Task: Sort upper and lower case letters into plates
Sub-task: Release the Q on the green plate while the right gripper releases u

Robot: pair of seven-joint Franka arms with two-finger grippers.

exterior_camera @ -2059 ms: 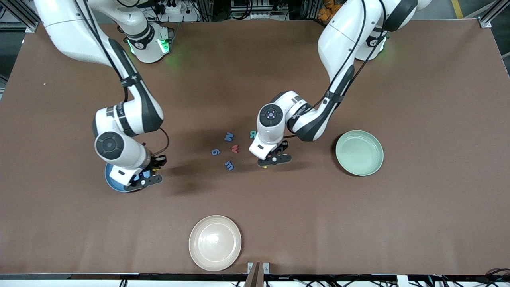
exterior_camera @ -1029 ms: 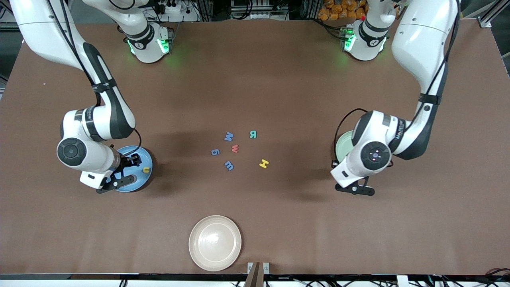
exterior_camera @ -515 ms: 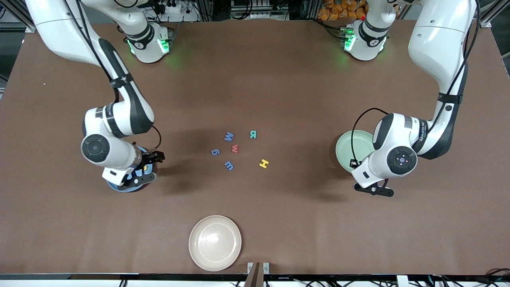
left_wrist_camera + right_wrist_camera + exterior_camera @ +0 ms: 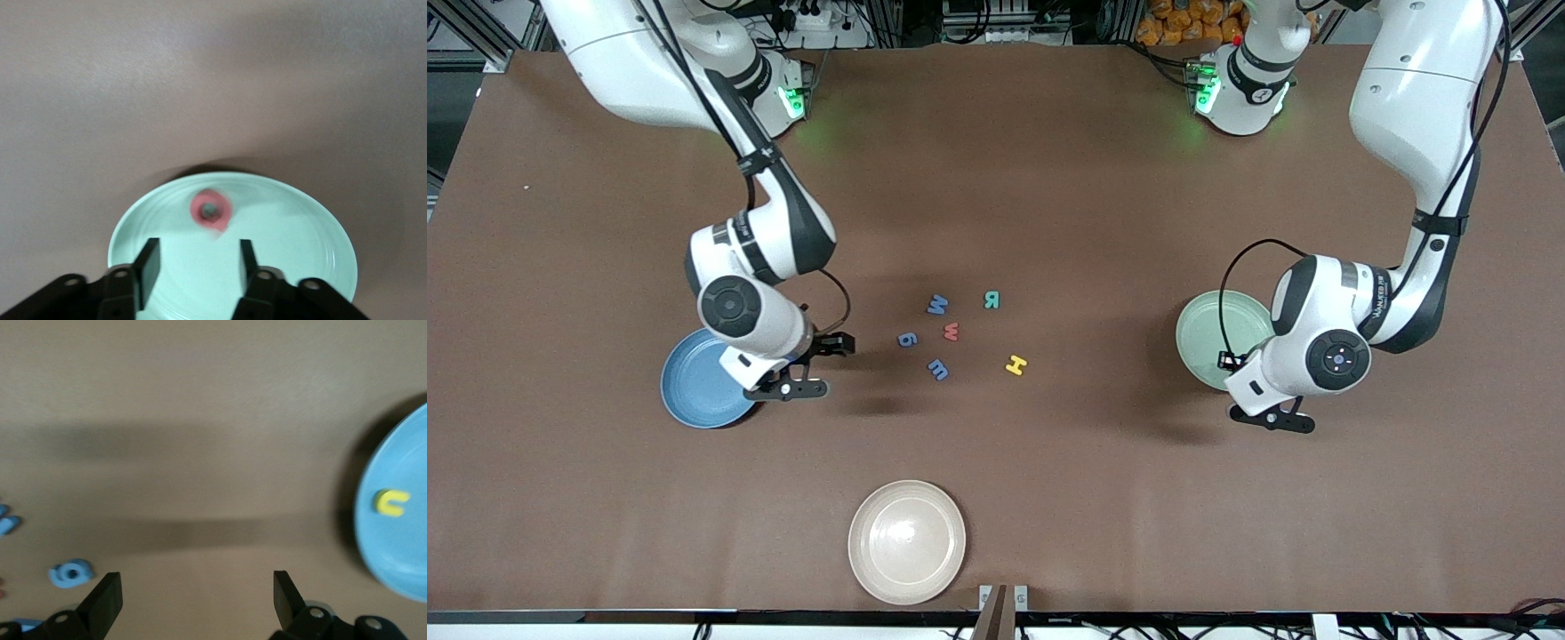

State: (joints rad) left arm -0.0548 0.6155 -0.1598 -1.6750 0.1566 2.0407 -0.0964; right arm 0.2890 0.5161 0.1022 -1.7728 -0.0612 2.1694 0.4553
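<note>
- Front view: we see the right gripper (image 4: 818, 366) over bare table just beside the blue plate (image 4: 698, 391), fingers spread and empty.
- Right wrist view: we find a yellow letter (image 4: 390, 503) lying in the blue plate.
- We see the left gripper (image 4: 1282, 418) over the pale green plate's (image 4: 1205, 333) edge nearest the front camera, fingers (image 4: 148, 263) apart, holding nothing.
- Left wrist view: a red letter (image 4: 211, 210) lies in the pale green plate.
- Between the plates lie the loose letters: blue M (image 4: 936, 305), green R (image 4: 991, 300), red w (image 4: 951, 332), blue g (image 4: 907, 340), blue m (image 4: 938, 368), yellow H (image 4: 1016, 364).
</note>
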